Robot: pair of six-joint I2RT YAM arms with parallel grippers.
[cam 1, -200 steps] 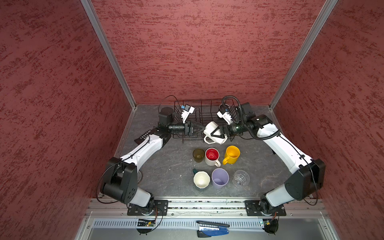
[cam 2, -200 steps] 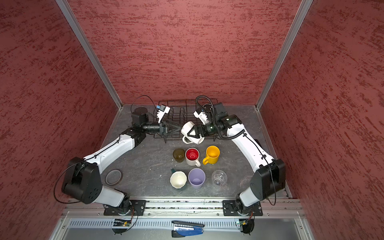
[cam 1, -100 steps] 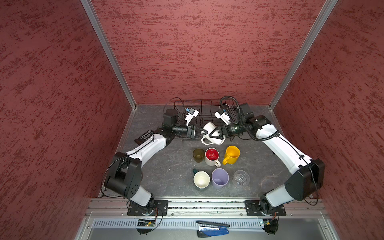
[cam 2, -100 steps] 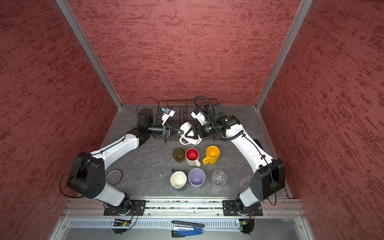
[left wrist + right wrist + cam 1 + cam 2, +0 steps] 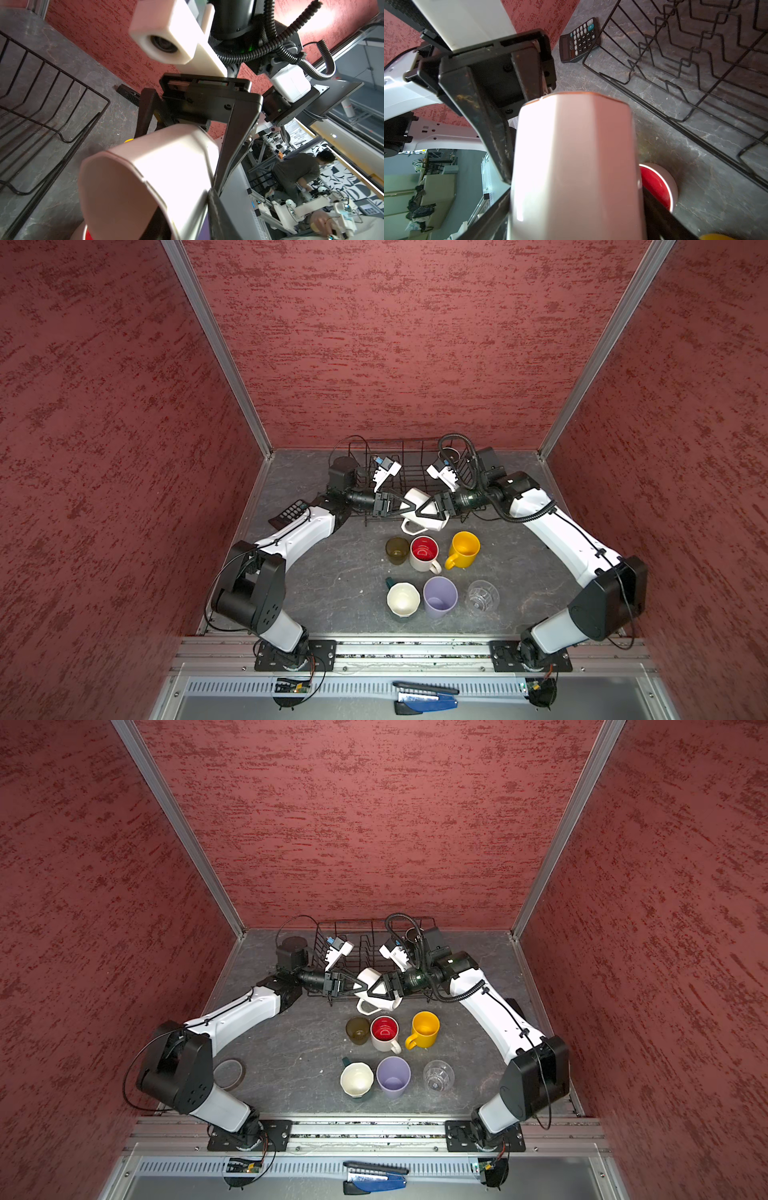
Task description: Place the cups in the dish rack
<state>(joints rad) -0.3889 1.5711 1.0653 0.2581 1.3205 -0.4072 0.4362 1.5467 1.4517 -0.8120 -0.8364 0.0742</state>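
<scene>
White mug [image 5: 432, 524] is hanging sideways, handle down, between both jaws: right jaws are gripping wide around its body, left jaws are pinching narrow on its rim. Dish rack [image 5: 397, 443] is sitting just behind the jaws, six cups [image 5: 424, 551] standing on the bench [image 5: 332, 572] beneath them.

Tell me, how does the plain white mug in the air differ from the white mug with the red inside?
The plain white faceted mug is held in the air, clamped in the right end effector; the white mug with a red lining stands free on the grey table. The plain mug is tipped on its side; the red-lined mug is upright. Both are white outside, with one handle.
</scene>
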